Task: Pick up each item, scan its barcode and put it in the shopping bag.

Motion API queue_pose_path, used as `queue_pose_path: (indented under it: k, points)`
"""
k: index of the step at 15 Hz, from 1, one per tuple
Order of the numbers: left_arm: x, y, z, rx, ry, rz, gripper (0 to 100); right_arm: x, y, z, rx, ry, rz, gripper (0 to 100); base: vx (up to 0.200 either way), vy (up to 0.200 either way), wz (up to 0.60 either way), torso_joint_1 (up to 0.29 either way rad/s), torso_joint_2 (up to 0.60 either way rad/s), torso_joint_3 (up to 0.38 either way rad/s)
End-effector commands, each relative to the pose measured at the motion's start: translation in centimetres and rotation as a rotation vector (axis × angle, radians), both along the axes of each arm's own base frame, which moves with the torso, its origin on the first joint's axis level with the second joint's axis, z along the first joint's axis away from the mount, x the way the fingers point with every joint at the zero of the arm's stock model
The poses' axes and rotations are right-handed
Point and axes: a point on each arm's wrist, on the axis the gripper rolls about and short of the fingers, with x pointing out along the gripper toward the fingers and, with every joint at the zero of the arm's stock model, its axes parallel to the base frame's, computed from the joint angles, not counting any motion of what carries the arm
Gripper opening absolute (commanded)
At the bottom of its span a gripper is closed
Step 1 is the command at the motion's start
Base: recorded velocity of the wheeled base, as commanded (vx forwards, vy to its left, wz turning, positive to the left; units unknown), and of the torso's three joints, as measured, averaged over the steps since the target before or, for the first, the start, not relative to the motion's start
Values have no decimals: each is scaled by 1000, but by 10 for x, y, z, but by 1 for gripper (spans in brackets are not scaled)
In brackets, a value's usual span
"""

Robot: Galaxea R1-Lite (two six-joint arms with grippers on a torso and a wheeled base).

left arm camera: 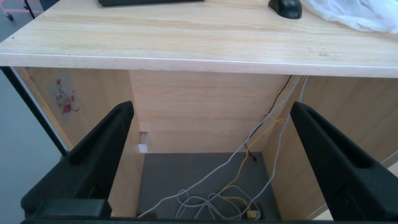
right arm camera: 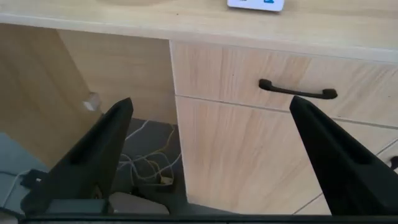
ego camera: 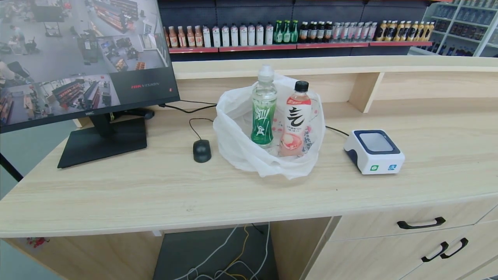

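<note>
Head view, centre of frame: white plastic shopping bag (ego camera: pixel 237 147) sits open on the pale wood surface (ego camera: pixel 155 186). Two bottles stand upright inside it, side by side. The green-label bottle (ego camera: pixel 264 112) with a white cap is on the left, the peach-label bottle (ego camera: pixel 295 120) with a black cap on the right.

Right of the bag, apart from it: white scanner (ego camera: pixel 373 151) with a dark-framed window facing up. Just left of the bag: black mouse (ego camera: pixel 202 150). Upper left: monitor (ego camera: pixel 78 58) on a black stand. Along the top of the frame, a red-edged shelf (ego camera: pixel 295 46) of bottles.

Left end effector (left arm camera: pixel 211 109): jaws wide apart, nothing between them. It faces the open bay under the surface, where loose cables (left arm camera: pixel 217 193) lie.

Right end effector (right arm camera: pixel 211 102): jaws wide apart, empty. It faces the drawer fronts and a black drawer handle (right arm camera: pixel 297 91).
</note>
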Motion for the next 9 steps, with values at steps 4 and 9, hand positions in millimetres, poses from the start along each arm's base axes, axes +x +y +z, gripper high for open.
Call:
queue_pose_path:
  k: [4, 9]
  points:
    - [0, 0, 0, 0, 0, 0, 100, 9, 6, -2, -31, 114, -258, 100, 0, 0, 0, 0, 0, 0]
    - [0, 0, 0, 2, 0, 0, 100, -4, 7, -5, 0, -47, -271, 100, 0, 0, 0, 0, 0, 0]
